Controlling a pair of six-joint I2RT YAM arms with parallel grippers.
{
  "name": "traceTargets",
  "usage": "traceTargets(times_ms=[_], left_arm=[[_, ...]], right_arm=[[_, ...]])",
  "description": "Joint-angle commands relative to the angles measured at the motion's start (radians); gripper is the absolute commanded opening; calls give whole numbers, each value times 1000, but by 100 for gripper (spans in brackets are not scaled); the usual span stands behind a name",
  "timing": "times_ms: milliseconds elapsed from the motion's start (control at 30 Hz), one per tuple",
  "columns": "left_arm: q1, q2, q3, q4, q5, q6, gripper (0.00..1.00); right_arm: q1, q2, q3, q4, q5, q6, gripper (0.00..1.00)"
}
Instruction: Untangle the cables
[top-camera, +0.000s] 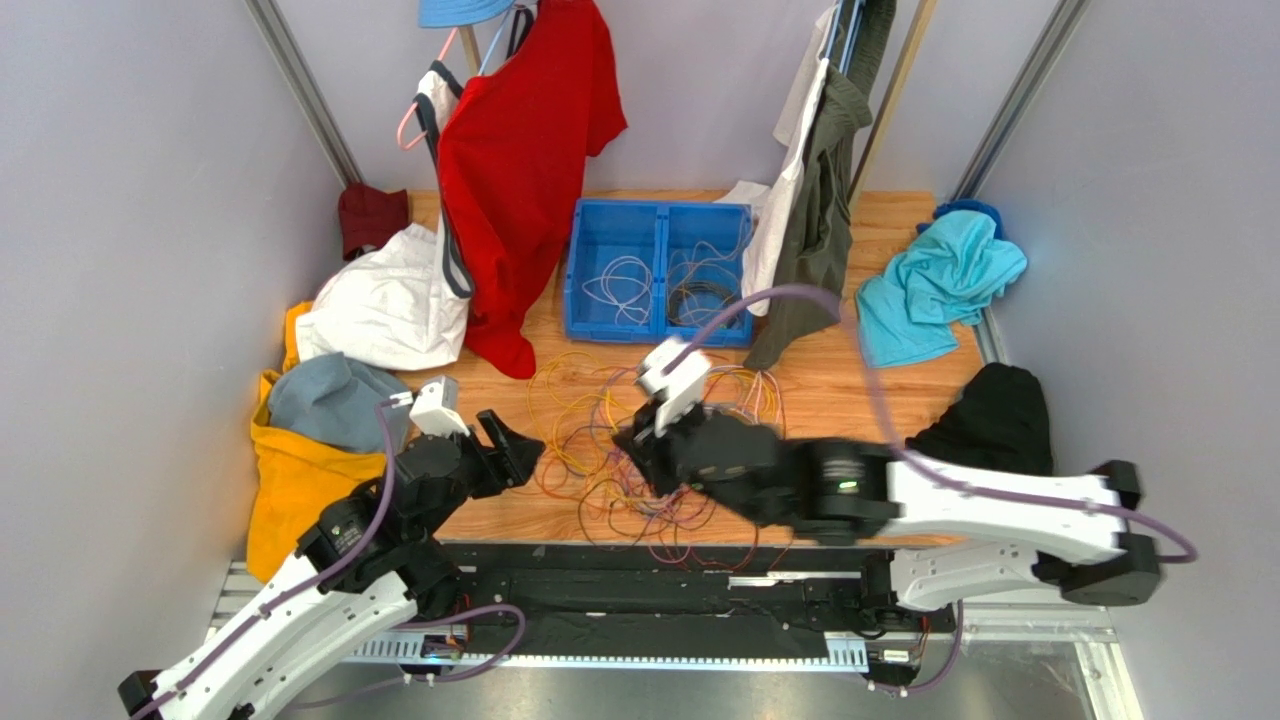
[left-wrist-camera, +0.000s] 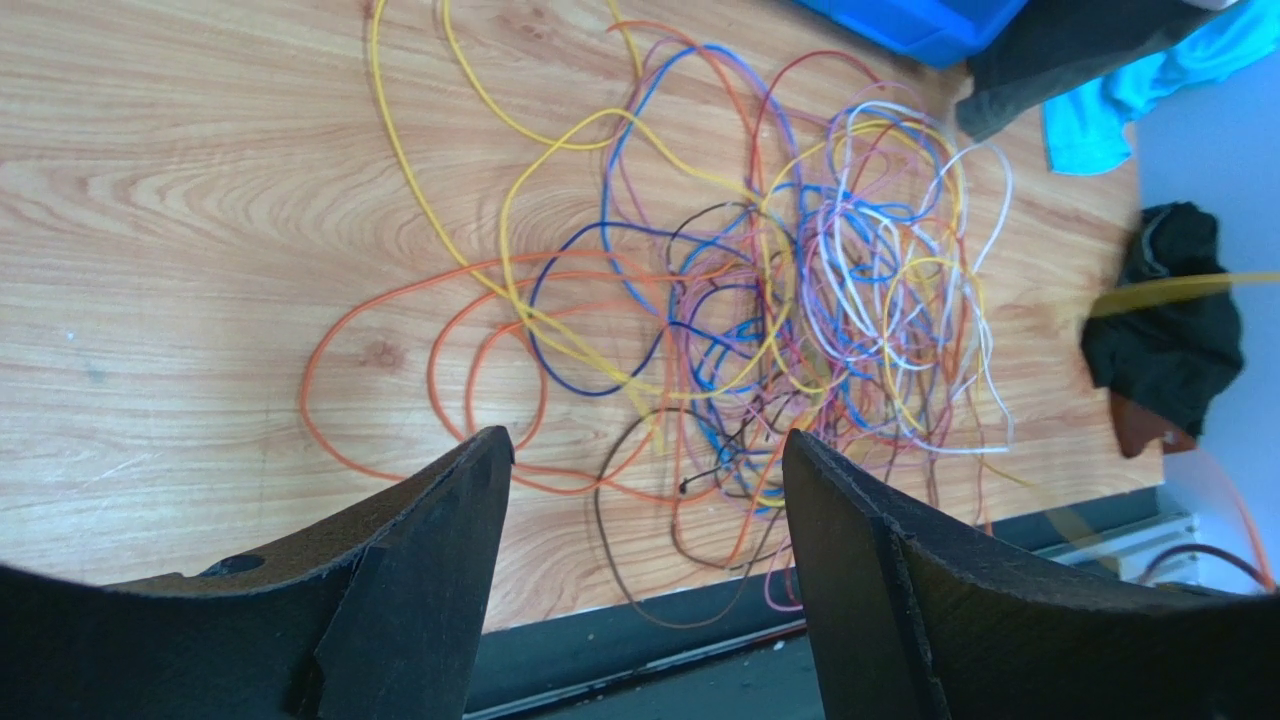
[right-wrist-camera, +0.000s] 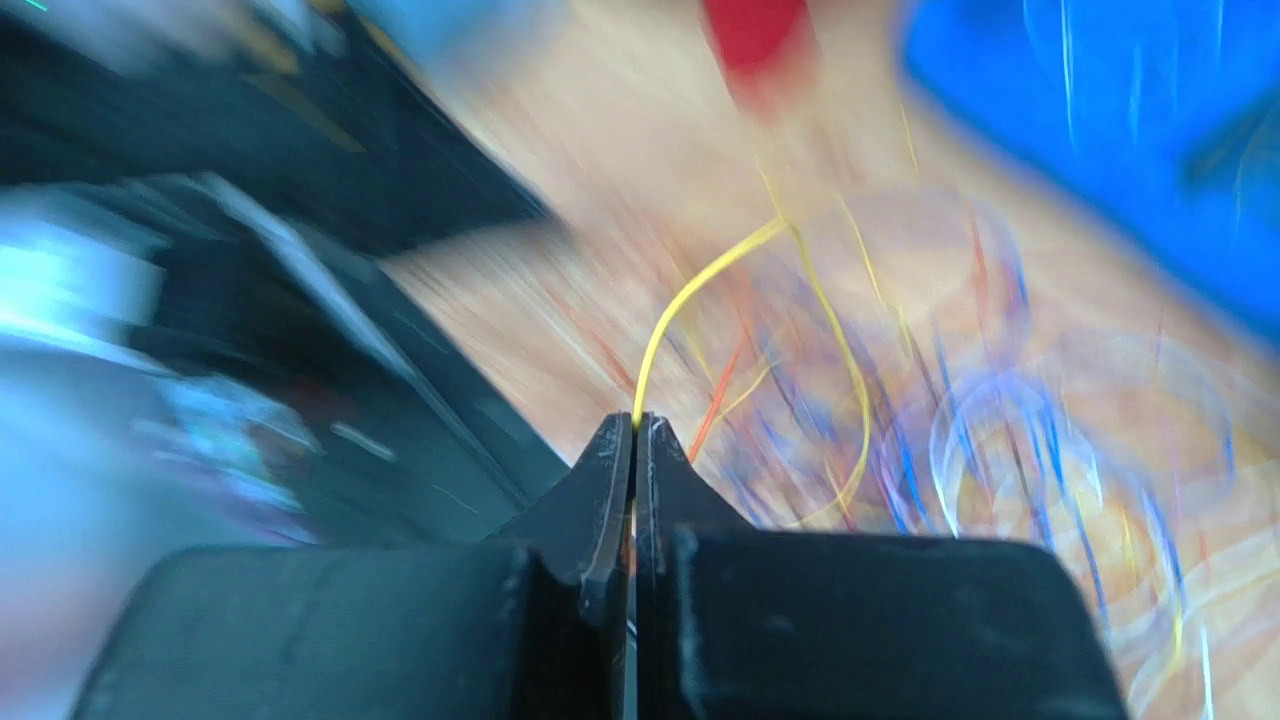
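Observation:
The cables (top-camera: 601, 428) lie in a loose tangle of orange, yellow, blue, purple and white loops on the wooden table near its front edge. My right gripper (right-wrist-camera: 634, 426) is shut on a thin yellow cable (right-wrist-camera: 679, 300) that rises from its tips; it hangs over the tangle's right part (top-camera: 637, 450). The right wrist view is blurred by motion. My left gripper (left-wrist-camera: 646, 438) stands open at the tangle's left side (top-camera: 519, 447), above the table edge, with nothing between its fingers. Orange loops (left-wrist-camera: 451, 353) lie closest to it.
A blue bin (top-camera: 589, 308) at the back holds more thin wires. A red shirt (top-camera: 519, 150) and dark garments (top-camera: 824, 195) hang over the table. White (top-camera: 383, 308), grey, yellow (top-camera: 293, 488), teal (top-camera: 939, 285) and black (top-camera: 999, 420) cloths lie along both sides.

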Motion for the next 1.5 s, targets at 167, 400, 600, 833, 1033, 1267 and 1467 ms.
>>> traceTargets(times_ms=[167, 400, 600, 833, 1033, 1267, 1467], left_arm=[[-2, -55, -20, 202, 64, 78, 76], [-2, -59, -98, 461, 262, 124, 79], [-2, 44, -167, 790, 492, 106, 92], [-4, 212, -120, 735, 454, 78, 87], [-2, 169, -127, 405, 247, 0, 86], [-2, 65, -221, 357, 231, -81, 84], [-2, 37, -258, 357, 242, -107, 83]], right_arm=[[31, -29, 601, -153, 29, -297, 0], [30, -22, 633, -123, 82, -363, 0], [30, 4, 706, -138, 85, -374, 0], [-50, 29, 651, -89, 128, -457, 0], [-364, 60, 594, -87, -85, -281, 0], [-481, 164, 742, -47, -81, -302, 0], [-575, 308, 971, -38, -57, -363, 0]])
